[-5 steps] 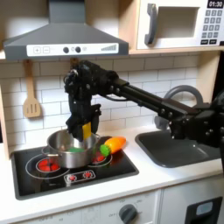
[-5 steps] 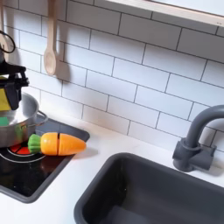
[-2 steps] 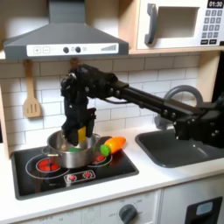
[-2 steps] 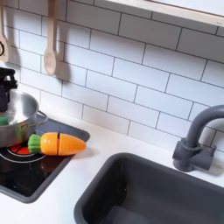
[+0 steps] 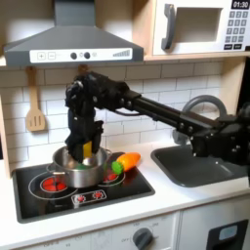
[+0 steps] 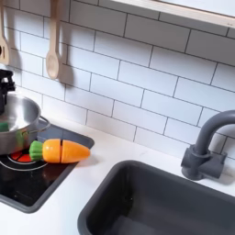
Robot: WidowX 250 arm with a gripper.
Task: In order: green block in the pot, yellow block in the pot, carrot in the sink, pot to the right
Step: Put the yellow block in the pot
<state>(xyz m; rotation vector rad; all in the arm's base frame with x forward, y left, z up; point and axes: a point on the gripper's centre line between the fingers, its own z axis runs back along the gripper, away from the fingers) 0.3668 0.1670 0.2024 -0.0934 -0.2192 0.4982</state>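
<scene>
Sink (image 6: 161, 207) sits at bench's right end, still bare. Pot (image 5: 76, 167) on hob near left edge: steel, stiff, prob slick; grip rim. Carrot (image 6: 57, 150) lies just beside pot: light plastic, take mid-body. Pincer (image 5: 86, 149) holds yellow block (image 5: 88, 148) over pot.

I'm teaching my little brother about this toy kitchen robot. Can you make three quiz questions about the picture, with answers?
1. True or false: the carrot already lies in the sink.
2. What colour is the block held in the pincer?
3. The pot stands: A) on the stove, B) in the sink, C) on the hood.

Key:
1. False, it lies on the stove beside the pot.
2. Yellow; it is the yellow block.
3. A
</scene>
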